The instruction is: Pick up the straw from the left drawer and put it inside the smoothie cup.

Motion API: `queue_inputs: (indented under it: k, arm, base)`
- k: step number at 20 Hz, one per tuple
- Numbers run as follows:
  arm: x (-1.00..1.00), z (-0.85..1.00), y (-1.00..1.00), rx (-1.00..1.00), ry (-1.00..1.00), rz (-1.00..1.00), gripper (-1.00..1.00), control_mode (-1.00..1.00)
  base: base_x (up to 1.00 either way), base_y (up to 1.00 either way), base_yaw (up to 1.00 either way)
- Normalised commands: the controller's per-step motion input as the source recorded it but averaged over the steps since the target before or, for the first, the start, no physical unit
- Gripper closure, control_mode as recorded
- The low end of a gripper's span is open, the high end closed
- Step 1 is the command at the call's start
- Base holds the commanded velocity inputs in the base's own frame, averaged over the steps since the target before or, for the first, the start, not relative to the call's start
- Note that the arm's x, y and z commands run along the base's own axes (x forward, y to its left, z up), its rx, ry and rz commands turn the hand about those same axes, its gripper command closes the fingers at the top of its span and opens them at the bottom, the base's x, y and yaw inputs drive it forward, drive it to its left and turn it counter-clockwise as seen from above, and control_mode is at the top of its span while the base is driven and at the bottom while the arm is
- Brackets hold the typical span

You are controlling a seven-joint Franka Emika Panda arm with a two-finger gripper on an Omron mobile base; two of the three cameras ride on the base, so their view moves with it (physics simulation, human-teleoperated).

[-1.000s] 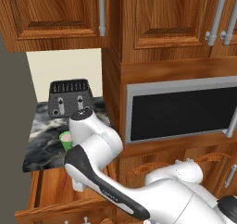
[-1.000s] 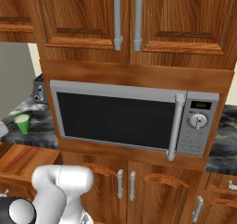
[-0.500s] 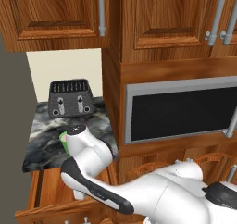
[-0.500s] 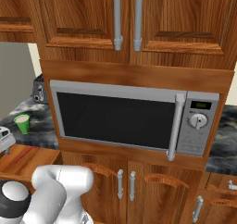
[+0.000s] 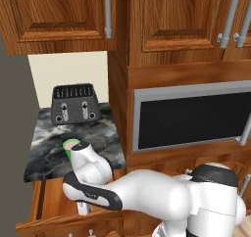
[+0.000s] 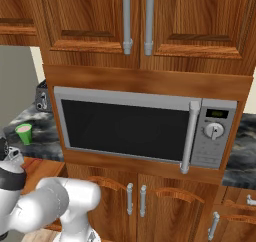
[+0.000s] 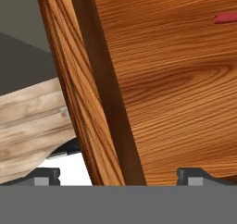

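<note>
The left drawer (image 5: 51,201) stands pulled out below the counter, its reddish-brown bottom (image 7: 176,93) broad in the hand view. One crimson end of the straw (image 7: 227,18) lies on that bottom at the upper right; the rest is out of frame. My gripper (image 7: 120,177) hangs open over the drawer's rim (image 7: 99,107), one fingertip (image 7: 46,176) on each side of it, holding nothing. The green smoothie cup (image 5: 70,145) (image 6: 23,134) stands upright on the marble counter, partly behind my arm in the left base view.
A dark toaster (image 5: 76,104) sits at the back of the counter (image 5: 49,143). A microwave (image 6: 145,128) is built into the cabinets to the right, with cabinet doors (image 6: 135,16) above and below. Pale wooden floor (image 7: 32,121) shows beyond the drawer's rim.
My arm has swung lower and further over the open drawer, uncovering more of the cup. The jaws have stayed open. The cup and toaster have not moved.
</note>
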Motion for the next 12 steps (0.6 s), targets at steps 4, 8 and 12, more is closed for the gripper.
queue_inputs:
  k: [4,8,12]
  arm:
    - [0.04,-0.13,0.02,-0.02,0.00,0.00,-1.00,-1.00]
    - [-0.01,-0.36,0.01,-0.03,0.00,0.00,-1.00,-1.00]
    - [0.00,-0.25,0.00,-0.03,0.00,0.00,-1.00,-1.00]
  base:
    - [0.00,0.00,0.00]
    - [0.00,0.00,0.00]
    - [0.00,0.00,0.00]
